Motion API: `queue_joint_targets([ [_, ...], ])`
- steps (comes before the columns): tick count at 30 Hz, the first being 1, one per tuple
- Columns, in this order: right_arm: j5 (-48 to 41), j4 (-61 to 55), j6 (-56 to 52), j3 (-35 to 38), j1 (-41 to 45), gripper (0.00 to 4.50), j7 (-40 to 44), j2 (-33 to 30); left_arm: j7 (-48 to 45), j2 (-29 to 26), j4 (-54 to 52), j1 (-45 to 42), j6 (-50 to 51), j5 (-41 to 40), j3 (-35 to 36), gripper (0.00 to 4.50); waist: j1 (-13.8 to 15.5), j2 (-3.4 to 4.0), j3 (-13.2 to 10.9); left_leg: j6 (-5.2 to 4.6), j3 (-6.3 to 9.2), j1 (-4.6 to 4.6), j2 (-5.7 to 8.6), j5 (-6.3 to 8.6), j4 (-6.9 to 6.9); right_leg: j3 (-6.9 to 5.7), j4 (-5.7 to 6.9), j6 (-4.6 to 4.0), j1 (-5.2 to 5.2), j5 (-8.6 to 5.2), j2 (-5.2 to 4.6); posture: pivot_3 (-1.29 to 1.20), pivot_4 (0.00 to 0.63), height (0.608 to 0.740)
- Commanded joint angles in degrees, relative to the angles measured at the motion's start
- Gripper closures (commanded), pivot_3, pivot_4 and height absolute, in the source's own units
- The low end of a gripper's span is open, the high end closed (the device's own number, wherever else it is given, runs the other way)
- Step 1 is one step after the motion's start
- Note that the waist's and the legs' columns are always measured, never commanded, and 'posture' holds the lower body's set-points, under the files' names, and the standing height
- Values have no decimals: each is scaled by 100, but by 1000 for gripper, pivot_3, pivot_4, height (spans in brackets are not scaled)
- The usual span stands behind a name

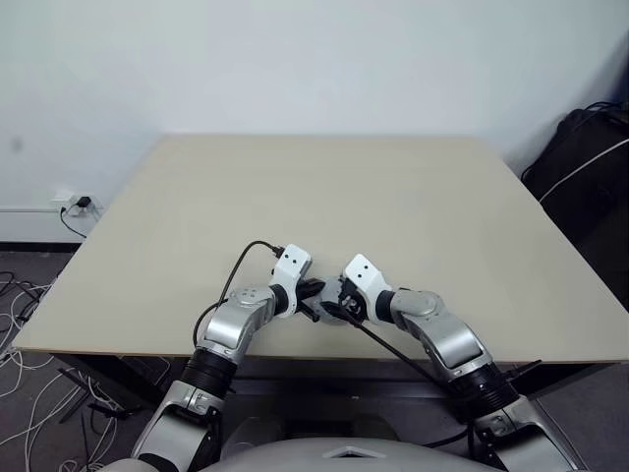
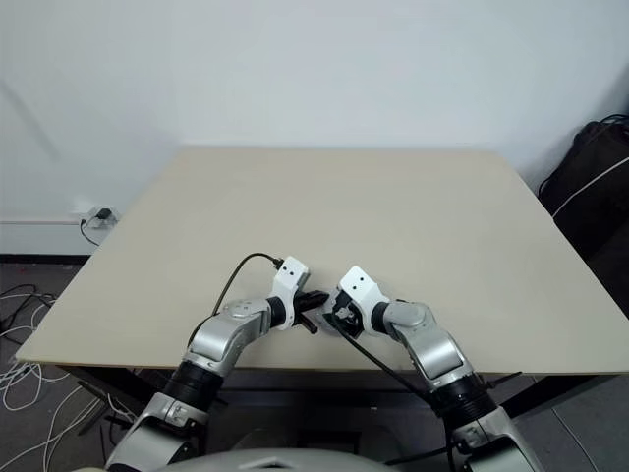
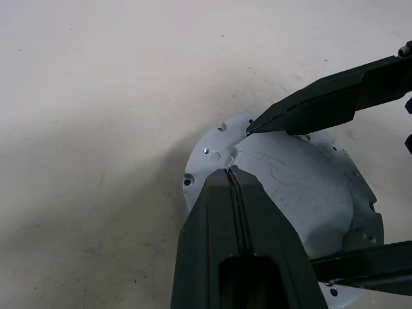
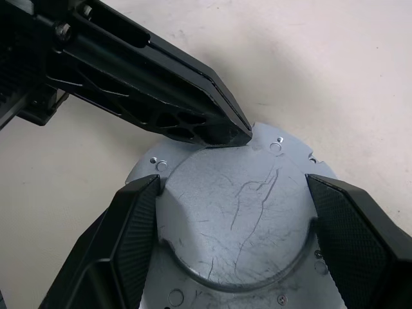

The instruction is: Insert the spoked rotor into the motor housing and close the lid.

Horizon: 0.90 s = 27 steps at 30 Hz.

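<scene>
Low in the centre of the head-camera frame, near the front edge of a large beige table (image 1: 324,187), both arms meet over one small object. That object is the lid (image 4: 241,215), a silvery round disc lying flat on the tabletop, smooth side up, with a raised central circle marked by fine scratches and small screw holes around its outer flange. The right gripper (image 4: 235,241) straddles it, its wide-spread fingers set against opposite sides of the raised circle. The left gripper (image 3: 230,177) is clenched tight on nothing, its tip pressing on the disc's rim. Judging by this, the task looks nearly finished: the lid seems seated, with rotor and housing presumably hidden beneath, though that cannot be confirmed.
</scene>
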State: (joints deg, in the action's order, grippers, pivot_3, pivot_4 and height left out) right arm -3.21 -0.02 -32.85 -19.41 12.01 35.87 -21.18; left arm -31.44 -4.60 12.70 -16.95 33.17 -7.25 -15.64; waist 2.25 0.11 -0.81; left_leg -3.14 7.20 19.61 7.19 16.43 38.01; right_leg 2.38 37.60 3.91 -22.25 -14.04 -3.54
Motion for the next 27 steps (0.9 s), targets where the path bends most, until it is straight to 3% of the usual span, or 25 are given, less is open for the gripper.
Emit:
queue_joint_targets([
  [1, 176, 103, -77, -8, -38, 1237, -140, -46, -15, 42, 163, 76, 325, 62, -216, 4500, 0, 0, 1, 0, 1, 0, 0, 0, 0, 0, -1, 0, 0, 0, 0, 0, 0, 740],
  [5, 161, 76, -58, 50, -80, 1237, -159, -67, -42, 65, 123, 102, 310, 44, -243, 4500, 0, -1, 1, 0, 6, 0, 0, 0, -1, 0, -7, 0, 5, 0, 0, 0, 0, 740],
  [9, 96, -14, -87, 155, -139, 34, -161, -99, -81, 63, 72, 109, 319, 31, -279, 4500, 7, 3, 3, 0, 15, 0, 0, 1, -4, -4, -20, 2, 13, 0, 1, 0, 0, 740],
  [18, -60, -1081, -381, 424, -604, 34, -105, -502, -93, 62, -25, 136, 328, 20, -278, 4500, 70, 5, 0, -29, 39, 13, 15, 19, -21, -13, -82, 11, 31, 7, -3, 0, 0, 740],
  [27, -1140, -2239, -728, 1083, -1321, 34, 488, -801, -121, 86, -32, 163, 307, -9, -304, 4500, 123, 0, -10, -44, 39, 26, 20, 34, -25, -9, -96, 40, 23, -12, -11, 0, 0, 740],
])
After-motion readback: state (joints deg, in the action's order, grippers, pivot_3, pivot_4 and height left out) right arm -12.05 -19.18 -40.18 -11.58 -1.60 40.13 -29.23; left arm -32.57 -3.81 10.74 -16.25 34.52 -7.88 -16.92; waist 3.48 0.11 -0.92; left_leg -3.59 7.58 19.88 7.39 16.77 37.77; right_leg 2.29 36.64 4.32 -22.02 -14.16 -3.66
